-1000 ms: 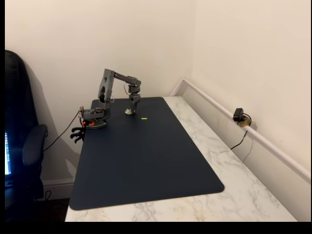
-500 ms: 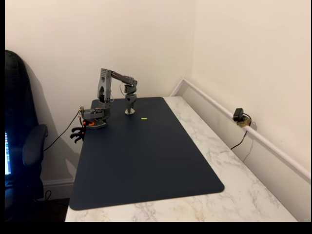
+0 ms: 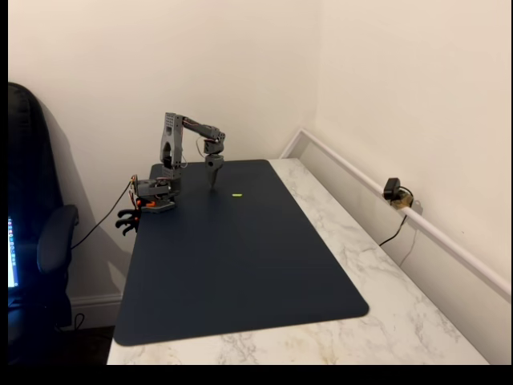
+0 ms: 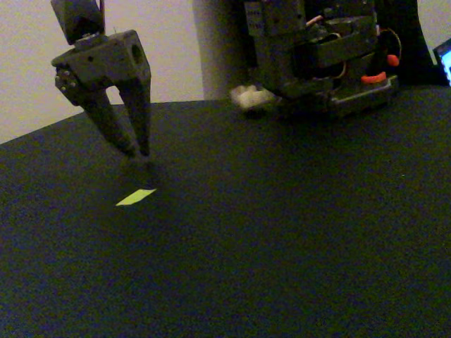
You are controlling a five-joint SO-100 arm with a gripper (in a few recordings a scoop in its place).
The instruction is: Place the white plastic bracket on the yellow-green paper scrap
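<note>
White plastic bracket (image 4: 252, 97) lies on the dark mat (image 4: 282, 232), close against the front of the arm's base (image 4: 331, 63) in the low fixed view; no finger touches it. The claw (image 4: 139, 153) points straight down with its two fingers pinched together at the tips, clenched on nothing, the tips at or just above the mat. Just near of the tips, slightly left in that view, lies the yellow-green paper scrap (image 4: 136, 197), flat and bare. In the wide fixed view the claw (image 3: 213, 183) hangs at the far end of the mat, the scrap (image 3: 237, 195) just to its right, and the base (image 3: 154, 196) to its left. The bracket sits well apart from the scrap. By these pictures the task seems hardly begun: grasping, carrying and placing the bracket all remain.
</note>
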